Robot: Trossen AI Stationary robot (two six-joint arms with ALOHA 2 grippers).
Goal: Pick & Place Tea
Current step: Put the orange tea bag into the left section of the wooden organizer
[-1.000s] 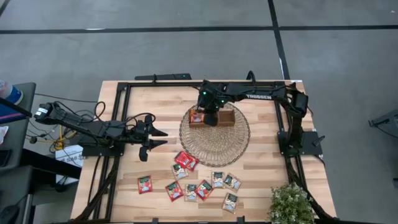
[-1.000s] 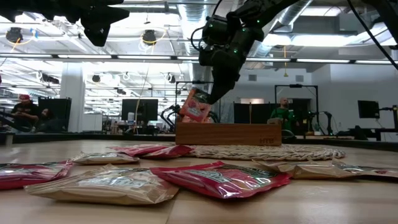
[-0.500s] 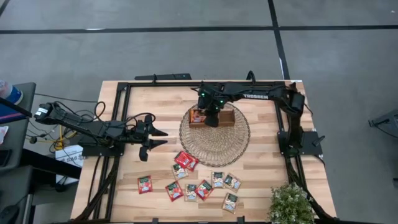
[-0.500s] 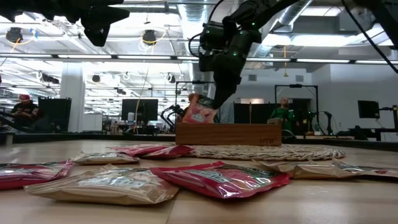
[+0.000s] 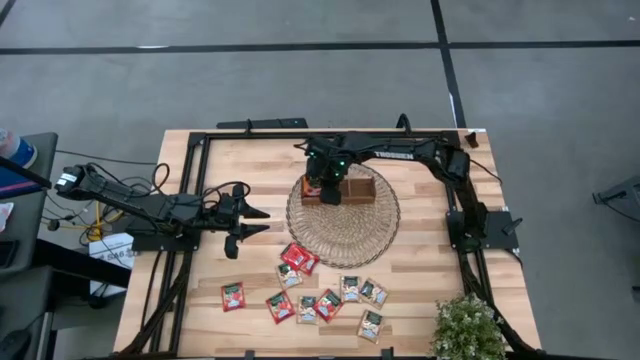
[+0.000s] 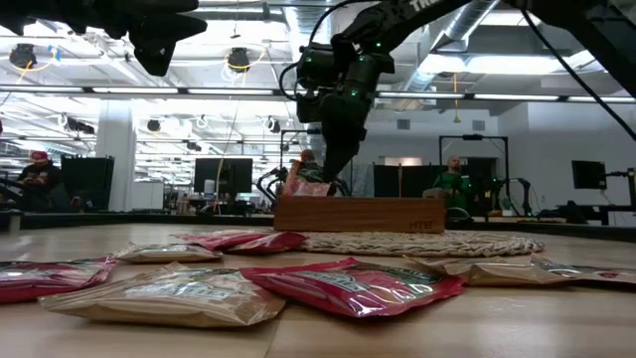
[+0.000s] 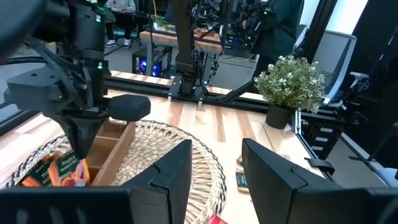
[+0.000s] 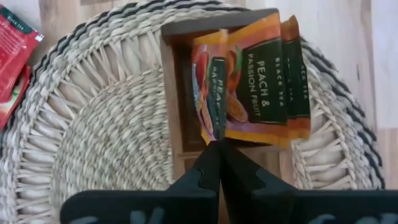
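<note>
Pale wood table (image 5: 420,290) in an open workshop, right gripper (image 5: 325,187) pinched shut on an orange sachet (image 8: 249,87), held on edge, lowered into the wooden tray's (image 6: 360,213) end compartment on the wicker mat (image 5: 345,225), left gripper (image 5: 250,222) parted, empty, well apart.

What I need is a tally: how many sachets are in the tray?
3 sachets, all in the tray's end compartment: two stacked flat, one on edge, partly in, pinched by the right fingers. More may hide beneath.

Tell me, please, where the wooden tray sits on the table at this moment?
In the high view the wooden tray sits on the round wicker mat, at the mat's far edge, mid-table, beneath the right gripper.
</note>
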